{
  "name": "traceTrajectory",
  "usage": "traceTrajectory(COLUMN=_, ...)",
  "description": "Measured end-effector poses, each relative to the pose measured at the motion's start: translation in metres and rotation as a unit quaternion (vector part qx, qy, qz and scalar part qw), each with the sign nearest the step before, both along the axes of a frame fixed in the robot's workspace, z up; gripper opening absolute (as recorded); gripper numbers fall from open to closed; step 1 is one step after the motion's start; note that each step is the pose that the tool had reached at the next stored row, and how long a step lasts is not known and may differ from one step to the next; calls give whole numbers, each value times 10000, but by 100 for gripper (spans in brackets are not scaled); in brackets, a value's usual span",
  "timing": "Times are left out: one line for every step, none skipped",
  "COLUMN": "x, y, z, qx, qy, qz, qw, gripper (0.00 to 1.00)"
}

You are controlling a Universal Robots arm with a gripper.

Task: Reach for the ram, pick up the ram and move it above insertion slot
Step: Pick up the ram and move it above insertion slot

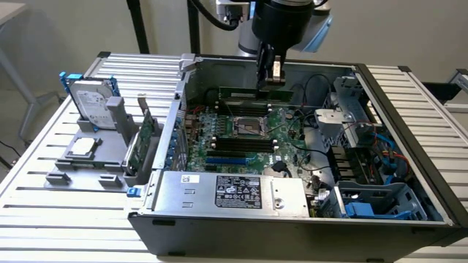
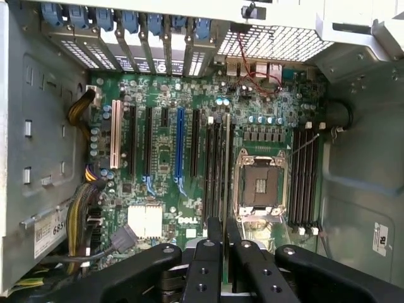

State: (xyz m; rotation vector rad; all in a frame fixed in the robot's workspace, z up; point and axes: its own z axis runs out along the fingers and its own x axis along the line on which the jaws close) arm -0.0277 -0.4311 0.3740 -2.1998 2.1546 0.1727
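Note:
The ram [image 1: 245,94] is a long thin green stick held level in the air over the far part of the motherboard [image 1: 219,159], inside the open computer case. My gripper [image 1: 274,82] comes down from above and is shut on the ram near its end on the exterior view's right. In the wrist view the ram [image 2: 226,164] shows edge-on between the black fingers [image 2: 214,237]. It runs parallel to the black slots [image 2: 211,164] beside the CPU socket [image 2: 260,186] and sits well above them. The same slots [image 1: 241,143] lie below the ram and nearer the camera in the exterior view.
A grey fixture [image 1: 80,175] on the exterior view's left carries a hard drive [image 1: 91,104] and an upright green expansion card [image 1: 142,139]. The power supply [image 1: 227,192] fills the case's near side. A drive cage [image 1: 351,104] and cables [image 1: 387,153] crowd the exterior view's right.

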Motion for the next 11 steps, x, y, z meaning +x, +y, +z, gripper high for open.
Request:
traceTrajectory(x=26, y=6, z=0, qx=0, qy=0, qz=-1, qw=10000, gripper=14)
traceTrajectory(x=45, y=6, z=1, qx=-1, qy=2, qz=-1, qw=10000, gripper=14)
traceTrajectory(x=50, y=6, z=1, qx=0, qy=8, qz=-1, qw=10000, gripper=14)
traceTrajectory(x=50, y=6, z=1, qx=0, qy=8, qz=-1, qw=10000, gripper=14)
traceTrajectory(x=50, y=6, z=0, qx=0, qy=8, qz=-1, qw=10000, gripper=14)
traceTrajectory(x=50, y=7, z=0, qx=0, qy=8, qz=-1, qw=10000, gripper=14)
traceTrajectory(x=50, y=7, z=0, qx=-1, qy=9, qz=-1, qw=10000, gripper=14)
traceTrajectory(x=50, y=7, z=0, qx=0, qy=8, qz=-1, qw=10000, gripper=14)
traceTrajectory(x=50, y=7, z=0, qx=0, qy=8, qz=-1, qw=10000, gripper=14)
traceTrajectory(x=50, y=7, z=0, qx=0, qy=9, qz=-1, qw=10000, gripper=14)
traceTrajectory(x=50, y=7, z=0, qx=0, qy=9, qz=-1, qw=10000, gripper=14)
